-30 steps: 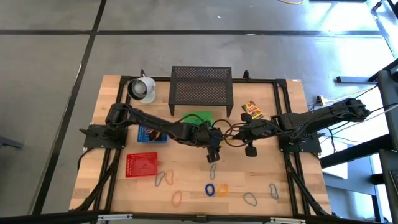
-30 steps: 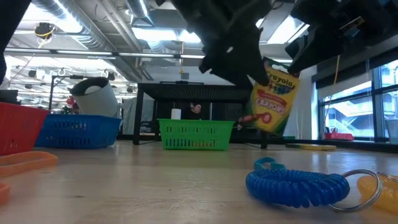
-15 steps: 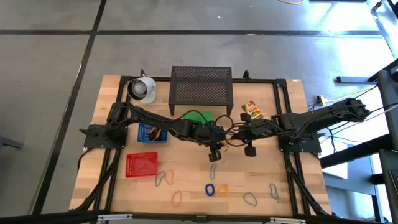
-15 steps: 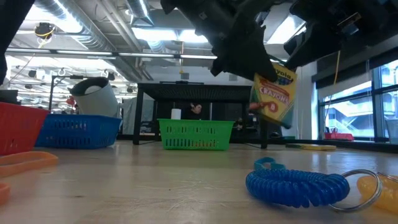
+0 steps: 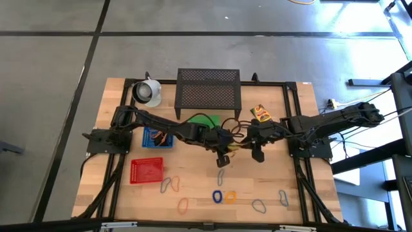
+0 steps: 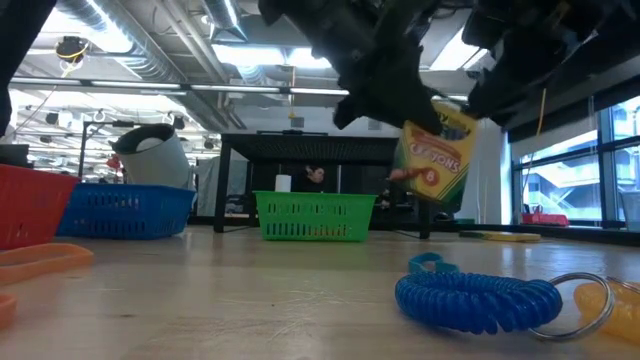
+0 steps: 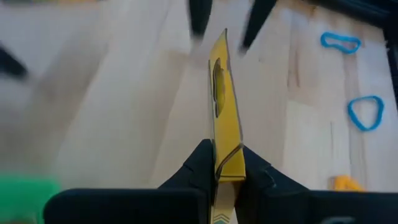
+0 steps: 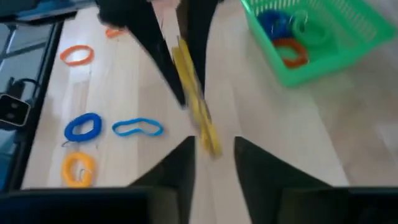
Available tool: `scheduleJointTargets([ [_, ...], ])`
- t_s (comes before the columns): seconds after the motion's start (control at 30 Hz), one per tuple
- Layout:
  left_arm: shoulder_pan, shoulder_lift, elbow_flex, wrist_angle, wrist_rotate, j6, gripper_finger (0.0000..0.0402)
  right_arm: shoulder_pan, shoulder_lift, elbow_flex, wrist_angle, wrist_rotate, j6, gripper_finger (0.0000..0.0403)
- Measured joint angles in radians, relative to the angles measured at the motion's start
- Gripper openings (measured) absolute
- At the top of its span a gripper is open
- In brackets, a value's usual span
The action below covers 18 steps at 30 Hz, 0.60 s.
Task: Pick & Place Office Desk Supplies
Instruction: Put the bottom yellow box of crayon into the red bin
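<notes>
Now the right pincer (image 5: 257, 155) has opened at the crayon box (image 6: 434, 150).

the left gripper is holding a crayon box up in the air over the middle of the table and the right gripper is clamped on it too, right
Not quite. The left gripper does hold the crayon box in the air, but the right gripper is open, its fingers on either side of the box and not clamped, as the right wrist view shows.

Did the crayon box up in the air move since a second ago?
Yes. The crayon box, pinched in the left gripper, has shifted a little in the low view.
</notes>
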Motion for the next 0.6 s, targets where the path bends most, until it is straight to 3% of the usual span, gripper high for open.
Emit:
scheduleJointTargets([
  [0.13,-0.001,-0.019,0.000,-0.162,0.040,-0.081,0.0024,-0.004,-0.003,0.062,-0.155,0.003,0.019,0.0176],
  [0.27,-0.023,-0.090,0.000,-0.346,0.038,-0.097,0.0025,-0.004,-0.003,0.138,-0.332,0.052,0.019,0.0211],
  [0.43,-0.070,-0.221,0.000,-0.652,0.034,-0.126,0.0026,-0.004,-0.004,0.187,-0.453,0.129,0.021,0.0220],
  [0.6,-0.149,-0.375,0.000,-0.996,0.008,-0.283,0.0026,-0.004,-0.003,0.188,-0.479,0.156,0.049,0.0216],
])
